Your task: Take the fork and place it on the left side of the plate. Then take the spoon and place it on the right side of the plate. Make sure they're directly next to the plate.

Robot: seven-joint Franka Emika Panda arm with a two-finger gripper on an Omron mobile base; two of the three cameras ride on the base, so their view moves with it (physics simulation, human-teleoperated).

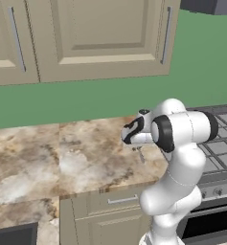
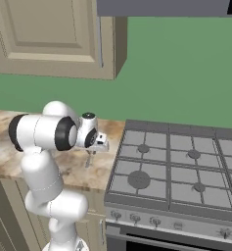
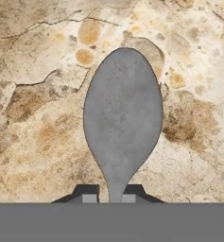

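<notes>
Gripper [image 3: 115, 197] pinches the neck of the slim grey metal spoon [image 3: 123, 118] between narrowed fingertips, oval bowl pointing straight ahead over the mottled stone table [image 3: 33, 94], handle sticking out behind.

Left base cam sits behind the arm [image 1: 177, 158], to its left, looking fwd and down over the counter [image 1: 62, 162], w/ cabinets [image 1: 86, 38] up top and the stove [image 1: 220, 143] at its right edge; right base cam sits behind on the other side, same downward tilt, stove [image 2: 176, 166] across its right half; both share the arm, the counter strip beside the stove and the green wall [image 2: 176, 73]; hand cam looks straight down, v. close to the counter, the spoon [image 3: 123, 118] bowl large in centre.
</notes>
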